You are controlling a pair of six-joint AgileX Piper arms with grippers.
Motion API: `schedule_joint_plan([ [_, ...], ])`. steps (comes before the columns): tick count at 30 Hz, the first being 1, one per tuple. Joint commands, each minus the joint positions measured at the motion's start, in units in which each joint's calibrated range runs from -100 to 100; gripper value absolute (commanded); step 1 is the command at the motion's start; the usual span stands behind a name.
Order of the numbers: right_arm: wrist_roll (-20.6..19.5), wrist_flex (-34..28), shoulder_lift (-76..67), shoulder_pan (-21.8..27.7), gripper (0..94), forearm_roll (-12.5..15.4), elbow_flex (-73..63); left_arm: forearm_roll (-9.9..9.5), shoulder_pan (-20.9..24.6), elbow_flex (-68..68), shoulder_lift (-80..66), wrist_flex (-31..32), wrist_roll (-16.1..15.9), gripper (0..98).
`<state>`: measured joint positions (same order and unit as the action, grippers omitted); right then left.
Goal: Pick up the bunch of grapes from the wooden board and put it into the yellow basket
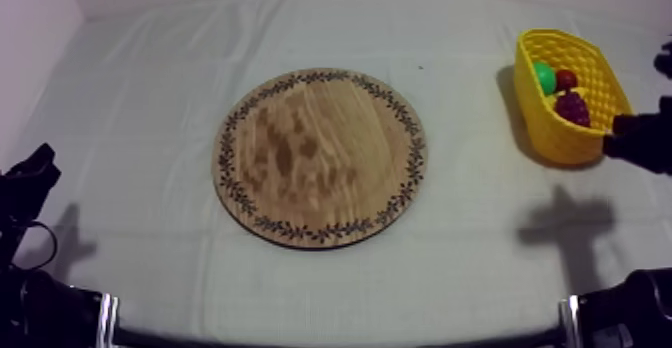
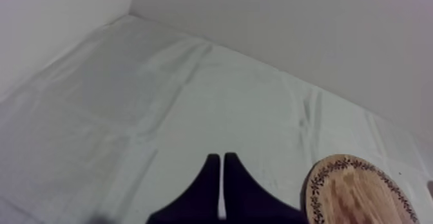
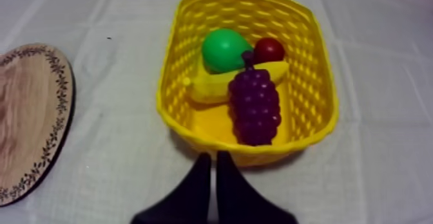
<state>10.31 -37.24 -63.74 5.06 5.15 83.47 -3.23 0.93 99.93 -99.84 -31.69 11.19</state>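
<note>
Tool on the left arm (image 2: 221, 159), fingers pressed together in a narrow wedge with nothing between them, hovers well above the left side of the cloth-covered worktop (image 1: 150, 92). At centre lies the round wooden board (image 1: 320, 157) with its leaf-patterned rim. Well to the right stands the yellow basket (image 3: 309, 78). In it the bunch of grapes (image 3: 256, 107) lies by the wall nearest the right arm, touching a banana (image 3: 209, 88), with a green fruit (image 3: 222, 49) and a small red fruit (image 3: 269, 48) behind. The right tool (image 3: 213, 156), likewise narrowed on nothing, hovers just beside the basket.
</note>
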Motion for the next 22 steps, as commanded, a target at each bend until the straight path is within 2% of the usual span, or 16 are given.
schedule_joint_plan([
  [1,3.43,4.14,-6.05,0.09,0.4,3.37,6.66,0.03,-0.02,-0.04,0.01,0.0,0.02,0.0],
  [2,4.59,5.19,-7.65,0.22,0.4,4.96,8.72,0.03,-0.02,-0.04,0.01,0.0,0.02,0.0],
  [4,3.52,5.72,-11.05,-0.1,0.4,5.0,11.58,0.03,-0.02,-0.04,0.01,0.0,-0.01,0.0],
  [9,-4.7,-0.67,-20.09,-2.66,0.3,0.19,13.74,0.07,-0.02,-0.04,0.01,0.0,-0.03,0.0],
  [11,-6.07,-1.53,-23.38,-3.81,0.3,-1.37,14.09,0.07,-0.02,-0.04,0.01,0.0,-0.02,0.0],
  [15,-4.34,-1.32,-29.33,-6.58,0.2,-2.76,14.98,0.08,-0.02,-0.04,0.01,0.0,-0.03,0.0],
  [22,0.1,-0.64,-31.76,-10.4,0.2,-3.23,15.92,0.08,-0.02,-0.04,0.01,0.0,-0.05,0.0],
])
